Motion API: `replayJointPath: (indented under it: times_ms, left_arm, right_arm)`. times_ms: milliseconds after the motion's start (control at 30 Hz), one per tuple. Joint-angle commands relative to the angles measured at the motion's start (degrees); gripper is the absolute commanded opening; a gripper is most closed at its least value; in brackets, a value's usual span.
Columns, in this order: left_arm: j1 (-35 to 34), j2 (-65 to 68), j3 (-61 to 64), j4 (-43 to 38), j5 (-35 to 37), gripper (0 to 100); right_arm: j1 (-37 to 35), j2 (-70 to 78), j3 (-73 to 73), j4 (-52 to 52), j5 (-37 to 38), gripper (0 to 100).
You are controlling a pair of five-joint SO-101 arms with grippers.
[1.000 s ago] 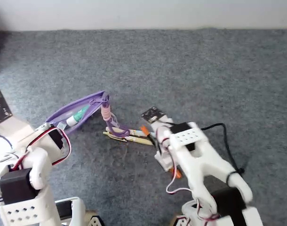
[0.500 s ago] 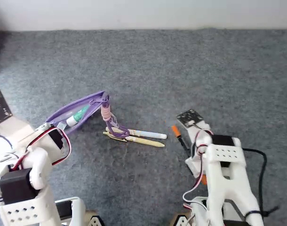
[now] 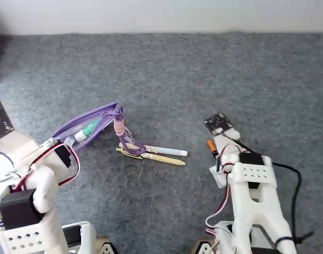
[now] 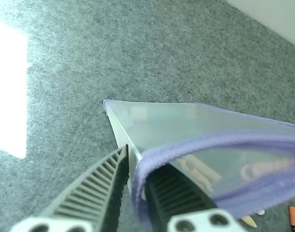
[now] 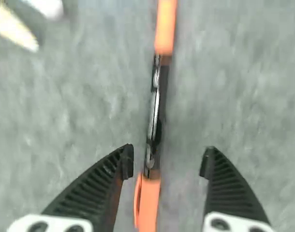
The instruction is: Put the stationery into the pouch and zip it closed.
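**Item 1 – R hand** (image 5: 168, 157): released, jaws spread wide. It straddles the orange pen (image 5: 156, 111), one finger each side, neither touching. Low over the surface (image 3: 204, 79).

**Item 2 – orange pen** (image 3: 211, 146): lies flat, well apart from the pouch (image 3: 84, 124). Slim round barrel, orange ends, black mid-section w/ shiny clip. Prob. hard smooth plastic, so apt to roll or slip.

**Item 3 – L hand** (image 4: 134, 164): clenched on the pouch's purple rim, holding that end up off the surface.

**Item 4 – pouch** (image 4: 196, 130): wedge shape, translucent soft walls, woven purple zip band. Green-tipped marker (image 3: 88, 128) inside. Purple strap (image 3: 119, 126) with a pink wrap hangs at the far, zip end.

**Item 5 – white pen** (image 3: 167, 151), **cream pen** (image 3: 161, 158): side by side, approx. touching, just beside the pouch's zip end. The strap lies across their near ends.

**Item 6 – surface**: grey, short-pile, carpet-like. Should give some grip.

**Step in hand (est.)**: grasp the orange pen.
- Set the jaws square across the barrel.
- Centre on the black section near mid-length so the pen balances.
- Lower till the tips press into the pile, then close firmly.
- Watch the clip, which may twist the pen as the jaws close.
- The L hand's job is a steady pouch mouth for the drop-in.
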Motion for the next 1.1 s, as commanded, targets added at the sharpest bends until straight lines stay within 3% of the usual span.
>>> replayJointPath:
  times_ms: [0, 300, 567, 733, 833, 1067]
  left_arm:
    - [0.09, -0.35, -0.84, 0.26, 0.62, 1]
    - [0.00, -0.35, -0.75, 0.18, 0.62, 1]
    - [-0.26, -0.35, -0.75, 0.26, 0.62, 1]
    - [-0.26, -0.35, -0.75, 0.26, 0.62, 1]
    - [-0.26, -0.35, -0.75, 0.26, 0.62, 1]
    - [-0.26, -0.35, -0.75, 0.26, 0.62, 1]
  right_arm:
    - [-4.18, -0.31, -1.58, -5.41, -1.76, 18.8]
    - [-4.18, 22.29, -18.46, -7.43, -7.74, 16.7]
    - [-3.91, 41.63, -35.25, -1.89, -10.29, 16.5]
    - [-4.35, 42.95, -39.82, 3.56, -10.11, 0.0]
    - [-3.91, 42.95, -41.05, 6.64, -10.11, 3.5]
    - [-3.38, 36.26, -40.88, 12.26, -10.29, 0.8]
